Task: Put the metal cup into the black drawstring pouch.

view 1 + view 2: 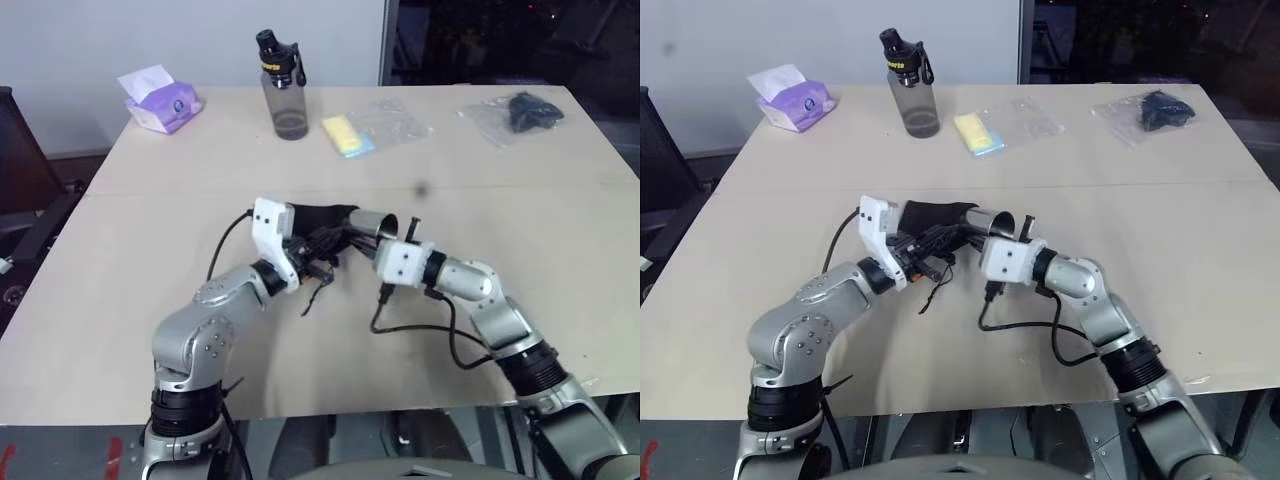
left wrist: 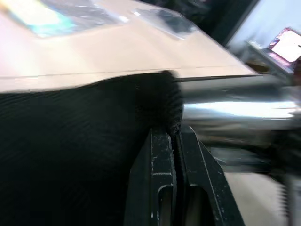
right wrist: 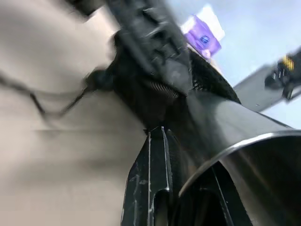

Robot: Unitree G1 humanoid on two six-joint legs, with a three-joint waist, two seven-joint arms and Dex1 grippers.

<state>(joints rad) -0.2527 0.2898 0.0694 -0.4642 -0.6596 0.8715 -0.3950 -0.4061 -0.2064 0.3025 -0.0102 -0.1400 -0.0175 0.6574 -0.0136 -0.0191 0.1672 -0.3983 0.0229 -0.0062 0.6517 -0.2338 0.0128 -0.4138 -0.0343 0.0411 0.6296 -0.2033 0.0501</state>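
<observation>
the metal cup [image 1: 374, 226] is lying on its side above the table, long axis level, one end entering the mouth of the black drawstring pouch [image 1: 318, 222] and the open rim facing the right arm. the right gripper [image 1: 398, 236] is pinching the cup's rim wall, one finger inside; the left gripper [image 1: 322, 246] is clamping the pouch's mouth hem, fingers pressed together on fabric. the pouch is lying directly to the cup's left, so the coming push is judged to run leftward along the cup's axis. the beige table [image 1: 150, 260] is bearing a water bottle [image 1: 283, 86], tissue pack [image 1: 160, 100] and plastic bags [image 1: 378, 125] along the far edge, before a dark room.
</observation>
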